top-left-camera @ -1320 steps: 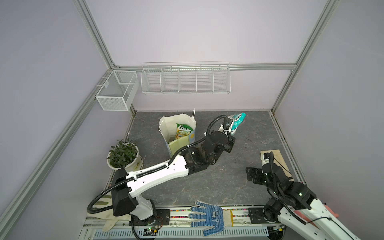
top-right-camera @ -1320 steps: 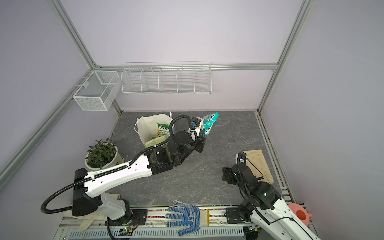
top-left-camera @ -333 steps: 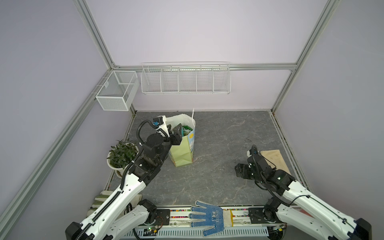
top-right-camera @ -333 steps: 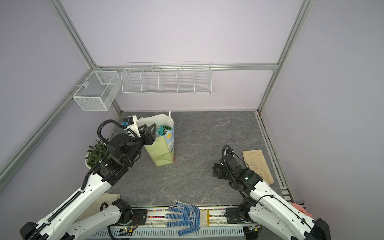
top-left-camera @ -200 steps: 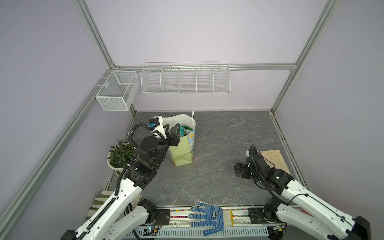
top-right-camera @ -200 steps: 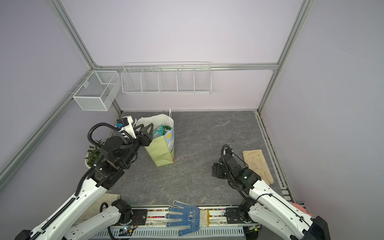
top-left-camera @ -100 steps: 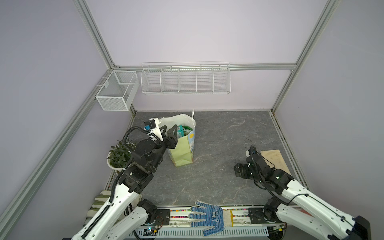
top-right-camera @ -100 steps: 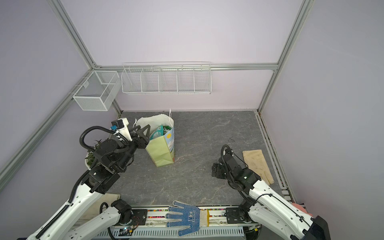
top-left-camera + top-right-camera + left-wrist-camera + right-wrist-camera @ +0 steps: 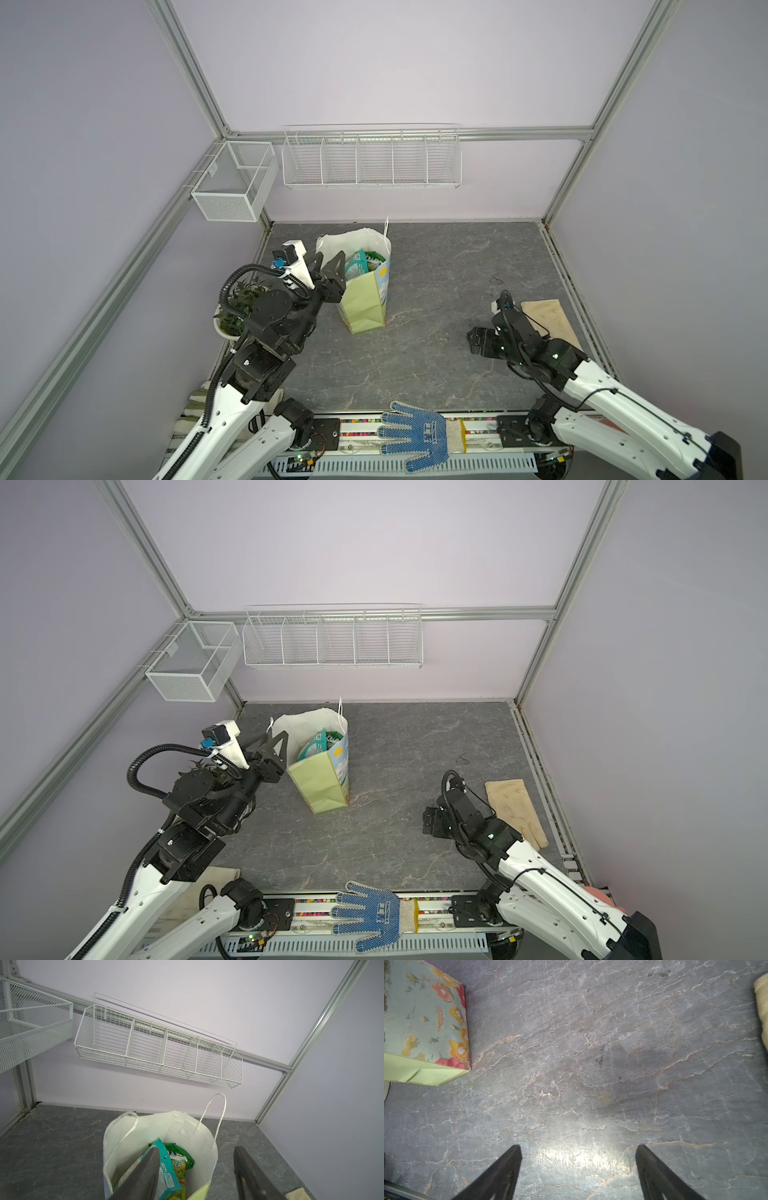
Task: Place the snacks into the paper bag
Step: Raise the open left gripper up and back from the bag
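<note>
- I see the snacks [image 9: 360, 263] [image 9: 319, 742] sitting inside the paper bag, glossy crinkled packets poking up toward its mouth. The left wrist view shows a teal packet [image 9: 168, 1176] with a serrated edge leaning on a green one [image 9: 180, 1157].
- The paper bag [image 9: 363, 303] [image 9: 318, 780] stands upright on the surface, in the left half and toward the back edge. It is a tall rectangular box with a matte white inner face [image 9: 187, 1132], a creased pale yellow-green side panel and thin white string handles.
- The right wrist view shows a printed face of the bag [image 9: 425, 1012], flowers in orange, yellow and pink on pale blue-green.
- My left gripper [image 9: 328, 266] [image 9: 272, 744] [image 9: 196, 1150] hovers at the left side of the bag's mouth, its dark tapered fingers spread and holding nothing.
- My right gripper [image 9: 478, 338] [image 9: 430, 818] [image 9: 578, 1147] hangs low over bare surface in the right half, well apart from the bag, jaws wide and empty.
- The surface [image 9: 436, 270] is dark grey, stone-patterned, with pale veins and a slight sheen.
- A cream glove [image 9: 544, 318] lies flat by the right edge.
- A leafy potted plant [image 9: 237, 299] sits at the left edge.
- A blue dotted glove [image 9: 415, 432] lies on the front rail.
- A long white wire basket [image 9: 372, 160] with dividers hangs on the back wall. A mesh box [image 9: 232, 187] hangs at the left corner.
</note>
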Available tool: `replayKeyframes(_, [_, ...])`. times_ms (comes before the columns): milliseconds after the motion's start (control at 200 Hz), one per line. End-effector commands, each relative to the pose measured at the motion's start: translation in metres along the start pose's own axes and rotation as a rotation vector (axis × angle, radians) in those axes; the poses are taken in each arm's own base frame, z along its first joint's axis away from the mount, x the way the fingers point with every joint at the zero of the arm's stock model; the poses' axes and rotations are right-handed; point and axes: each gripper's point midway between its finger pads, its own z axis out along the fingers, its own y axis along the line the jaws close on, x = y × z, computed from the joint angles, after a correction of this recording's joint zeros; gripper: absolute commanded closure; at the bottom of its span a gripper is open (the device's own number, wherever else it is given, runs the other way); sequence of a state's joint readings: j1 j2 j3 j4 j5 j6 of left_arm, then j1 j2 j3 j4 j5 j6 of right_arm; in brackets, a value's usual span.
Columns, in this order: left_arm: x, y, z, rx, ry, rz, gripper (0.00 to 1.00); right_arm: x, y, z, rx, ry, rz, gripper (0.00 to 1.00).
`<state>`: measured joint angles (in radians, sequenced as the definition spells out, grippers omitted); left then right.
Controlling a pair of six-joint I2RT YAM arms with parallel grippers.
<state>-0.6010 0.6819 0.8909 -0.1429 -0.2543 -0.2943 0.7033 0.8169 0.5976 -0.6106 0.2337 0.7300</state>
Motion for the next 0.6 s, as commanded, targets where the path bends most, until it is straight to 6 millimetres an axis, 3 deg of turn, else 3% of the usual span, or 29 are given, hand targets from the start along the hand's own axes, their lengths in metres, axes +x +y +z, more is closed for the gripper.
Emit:
replayKeyframes(0, [-0.02, 0.004, -0.011, -0.024, -0.043, 0.012, 0.43, -0.01, 0.012, -0.006, -0.039, -0.021, 0.016, 0.11])
replayKeyframes(305, [-0.03, 0.017, -0.027, -0.088, -0.082, 0.026, 0.43, -0.014, 0.024, -0.004, -0.052, -0.015, -0.002, 0.11])
replayKeyframes(595, [-0.02, 0.03, -0.028, -0.159, -0.044, 0.061, 0.43, -0.024, 0.041, -0.005, -0.069, -0.017, -0.042, 0.1])
